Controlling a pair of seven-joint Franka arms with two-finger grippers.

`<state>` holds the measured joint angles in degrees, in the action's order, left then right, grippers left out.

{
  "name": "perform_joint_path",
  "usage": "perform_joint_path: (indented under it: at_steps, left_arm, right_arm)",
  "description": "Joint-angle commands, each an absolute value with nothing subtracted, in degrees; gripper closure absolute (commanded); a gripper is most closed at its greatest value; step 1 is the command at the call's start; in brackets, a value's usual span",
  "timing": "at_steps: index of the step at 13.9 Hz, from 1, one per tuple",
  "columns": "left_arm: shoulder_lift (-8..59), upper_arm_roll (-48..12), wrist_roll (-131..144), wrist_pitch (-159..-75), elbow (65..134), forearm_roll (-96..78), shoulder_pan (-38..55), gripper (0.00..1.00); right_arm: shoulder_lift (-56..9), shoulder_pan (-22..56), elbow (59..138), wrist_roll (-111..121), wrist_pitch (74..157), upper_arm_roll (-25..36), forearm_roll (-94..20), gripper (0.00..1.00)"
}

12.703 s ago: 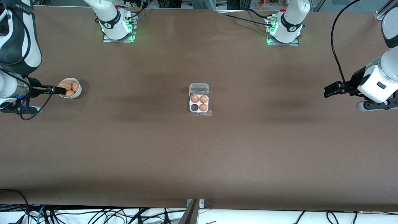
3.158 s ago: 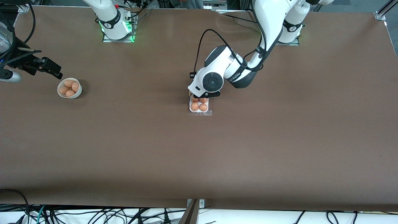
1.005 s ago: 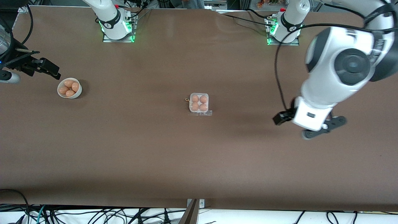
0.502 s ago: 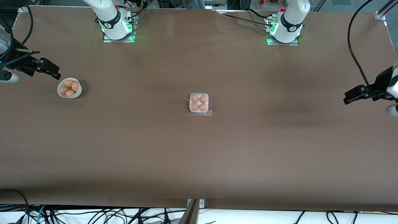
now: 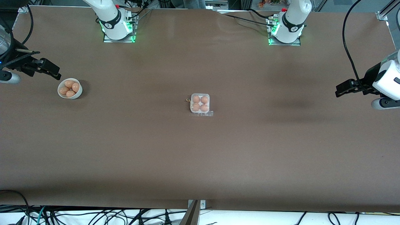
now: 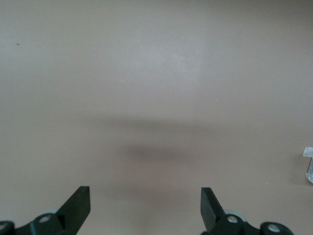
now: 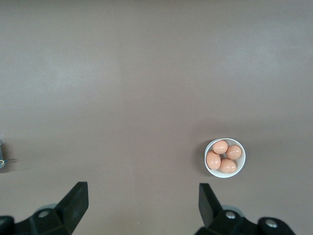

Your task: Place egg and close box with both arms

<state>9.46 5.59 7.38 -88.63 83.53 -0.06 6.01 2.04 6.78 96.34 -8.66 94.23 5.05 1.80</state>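
Note:
The box [image 5: 200, 103] sits at the middle of the table with its clear lid down over four tan-brown eggs; I cannot tell the placed egg from the others. An edge of the box shows in the left wrist view [image 6: 308, 166]. My left gripper [image 5: 340, 90] is open and empty, up in the air over the left arm's end of the table; in its wrist view [image 6: 145, 205] bare table lies between the jaws. My right gripper [image 5: 51, 70] is open and empty, over the table beside the white bowl [image 5: 77, 92]; its wrist view [image 7: 143, 203] shows it empty.
The round white bowl holds several more eggs [image 5: 69, 88] and shows in the right wrist view [image 7: 241, 164]. The arm bases [image 5: 117, 26] [image 5: 286, 29] stand along the table edge farthest from the front camera. Cables [image 5: 93, 215] hang below the nearest edge.
The box's lid is now shut over four eggs. My left arm has swung away from the box to the left arm's end of the table. My right arm has moved up and a little aside.

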Motion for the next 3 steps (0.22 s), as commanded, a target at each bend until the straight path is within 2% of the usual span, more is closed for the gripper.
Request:
perform_joint_path:
  at_steps: [1, 3]
  left_arm:
    - [8.96, 5.54, 7.12, -89.12, 84.37, -0.95, 6.59, 0.02]
    - [9.40, 5.54, 7.12, -89.03, 84.29, -3.50, 6.59, 0.05]
  right_arm:
    - [2.64, 6.77, 96.85, -8.09, 94.39, 5.10, 2.11, 0.00]
    - [2.64, 6.77, 96.86, -8.09, 94.39, 5.10, 2.02, 0.00]
